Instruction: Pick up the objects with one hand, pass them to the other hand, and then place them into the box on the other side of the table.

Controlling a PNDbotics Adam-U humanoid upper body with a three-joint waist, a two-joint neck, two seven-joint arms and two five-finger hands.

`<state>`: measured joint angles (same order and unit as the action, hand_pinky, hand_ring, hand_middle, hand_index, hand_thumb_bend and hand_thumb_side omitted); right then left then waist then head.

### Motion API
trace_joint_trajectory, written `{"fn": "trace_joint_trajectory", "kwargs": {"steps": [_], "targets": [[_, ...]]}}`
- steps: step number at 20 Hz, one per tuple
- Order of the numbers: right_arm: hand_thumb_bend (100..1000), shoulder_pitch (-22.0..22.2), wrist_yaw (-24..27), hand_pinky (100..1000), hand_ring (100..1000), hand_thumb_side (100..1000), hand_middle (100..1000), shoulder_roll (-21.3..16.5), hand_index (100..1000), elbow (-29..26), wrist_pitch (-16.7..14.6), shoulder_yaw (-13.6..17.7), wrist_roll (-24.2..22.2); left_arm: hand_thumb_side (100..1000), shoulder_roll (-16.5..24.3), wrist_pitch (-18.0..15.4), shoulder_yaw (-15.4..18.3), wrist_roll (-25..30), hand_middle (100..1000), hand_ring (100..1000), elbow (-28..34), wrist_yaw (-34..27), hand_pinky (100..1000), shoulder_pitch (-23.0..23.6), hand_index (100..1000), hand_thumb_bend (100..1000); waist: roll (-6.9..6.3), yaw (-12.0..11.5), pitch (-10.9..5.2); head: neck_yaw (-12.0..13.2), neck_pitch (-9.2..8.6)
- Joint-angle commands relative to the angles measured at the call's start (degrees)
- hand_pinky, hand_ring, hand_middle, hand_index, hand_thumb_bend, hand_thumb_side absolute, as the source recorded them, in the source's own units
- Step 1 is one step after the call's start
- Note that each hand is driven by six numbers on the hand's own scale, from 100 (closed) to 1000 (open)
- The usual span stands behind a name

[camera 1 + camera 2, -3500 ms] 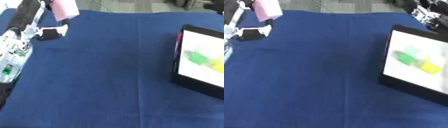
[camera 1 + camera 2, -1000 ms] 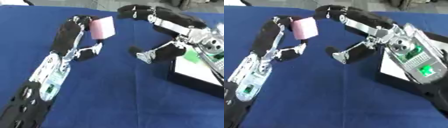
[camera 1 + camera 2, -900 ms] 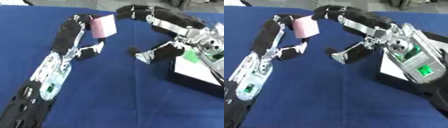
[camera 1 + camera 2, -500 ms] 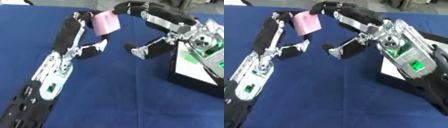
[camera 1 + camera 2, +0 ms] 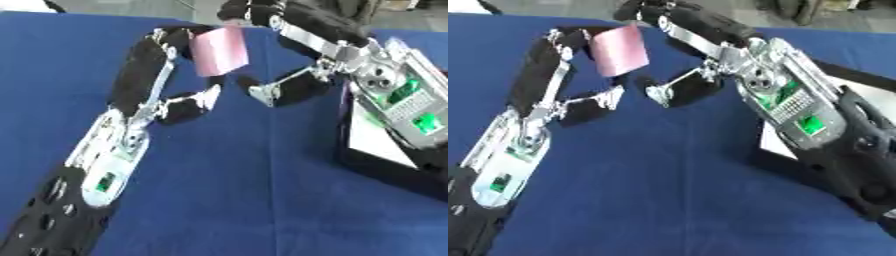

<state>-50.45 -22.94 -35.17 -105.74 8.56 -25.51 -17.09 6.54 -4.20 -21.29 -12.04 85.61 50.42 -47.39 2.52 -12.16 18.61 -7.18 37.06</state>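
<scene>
- My left robot hand (image 5: 162, 75) reaches up from the seven o'clock corner toward the middle top of the view, and its fingers are clamped on a pink block (image 5: 219, 51), with the thumb (image 5: 197, 102) sticking out just below the block.
- The pink block is held in the air above the blue table (image 5: 227, 200), tilted, at about twelve o'clock in the view.
- My right robot hand (image 5: 293, 55) comes in from three o'clock, and its curled fingers (image 5: 249, 11) arch over the top edge of the block while its thumb (image 5: 284, 89) points at the block's lower right corner.
- I cannot tell whether my right fingers are actually touching the block or only hooked close over it; they are curled, not straight.
- The two robot hands meet on either side of the block, left one at nine o'clock of it, right one at three o'clock.
- A black box (image 5: 385, 167) with a white inside sits on the table at the four o'clock side, partly hidden under my right forearm.
</scene>
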Motion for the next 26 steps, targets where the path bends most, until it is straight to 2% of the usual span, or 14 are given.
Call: {"fn": "trace_joint_trajectory", "kwargs": {"steps": [1,6,8,10,11,13,17,21,22,23,25,26], "targets": [[198,-1.2,-0.5,913,1000,100,943,-0.2,935,0.3,-0.3,0.3,0.3,209,-0.5,-0.7,-0.4,0.0,410,482,0.5,0.3,730,-1.4,540,100,-0.13,-0.2,-0.95,-0.3,-1.01],[161,-1.1,-0.8,903,1000,100,854,0.1,858,1.1,-0.4,0.3,0.8,204,-0.7,-1.4,-0.6,-0.8,411,483,0.6,0.4,730,-1.5,541,100,-0.07,-0.3,-0.91,-0.4,-0.98],[100,-1.0,-0.5,891,1000,100,779,0.2,793,1.4,-0.1,0.4,1.5,203,-0.8,-1.5,-0.8,-0.9,412,483,0.4,0.5,730,-1.5,542,100,-0.04,-0.4,-0.9,-0.4,-0.92],[100,-0.9,0.5,875,1000,100,683,0.4,708,1.7,0.6,0.5,3.0,203,-0.9,-1.6,-0.8,-0.9,415,485,0.2,0.6,730,-1.4,547,100,-0.01,-0.4,-0.88,-0.4,-0.85],[100,-0.9,1.1,867,970,100,645,0.4,675,1.8,1.0,0.5,4.0,203,-0.9,-1.6,-0.8,-0.8,420,488,0.0,0.7,730,-1.4,553,100,0.0,-0.4,-0.88,-0.3,-0.83],[100,-0.9,2.9,857,924,100,615,0.3,646,1.6,1.4,0.5,6.0,178,-1.0,-1.3,-0.9,-0.5,432,494,-0.3,0.5,731,-1.4,570,100,0.01,-0.4,-0.86,-0.3,-0.79],[100,-0.8,5.5,844,895,100,601,0.0,627,1.0,1.5,0.3,7.9,154,-1.0,-0.8,-1.0,0.4,465,518,-0.7,0.6,741,-1.4,609,100,-0.05,-0.2,-0.84,-0.3,-0.67],[100,-0.8,6.9,835,881,100,599,-0.3,624,0.5,2.0,0.6,9.2,266,-1.0,1.4,-0.8,0.8,542,580,-1.4,2.0,760,-1.3,705,106,-0.21,-0.1,-0.87,-0.3,-0.7],[100,-0.7,7.3,834,879,100,596,-0.4,616,0.3,2.1,0.7,9.7,352,-1.0,2.4,-0.7,0.9,579,614,-1.6,2.4,772,-1.2,757,168,-0.25,-0.1,-0.89,-0.3,-0.73],[100,-0.7,7.7,834,877,100,594,-0.6,613,0.1,2.3,0.8,10.0,386,-1.0,3.3,-0.8,1.0,603,633,-1.8,2.8,778,-1.2,786,193,-0.28,-0.1,-0.91,-0.3,-0.75],[100,-0.6,8.1,831,870,100,590,-0.8,606,-0.1,2.4,0.9,10.5,524,-1.0,4.7,-0.7,1.3,694,715,-2.0,3.7,805,-1.2,874,295,-0.34,0.0,-0.95,-0.3,-0.86],[100,-0.5,8.3,831,868,100,590,-0.9,605,-0.2,2.4,1.0,10.8,559,-1.0,5.2,-0.7,1.5,711,732,-2.0,4.0,810,-1.2,888,322,-0.36,0.0,-0.96,-0.3,-0.89]]}}
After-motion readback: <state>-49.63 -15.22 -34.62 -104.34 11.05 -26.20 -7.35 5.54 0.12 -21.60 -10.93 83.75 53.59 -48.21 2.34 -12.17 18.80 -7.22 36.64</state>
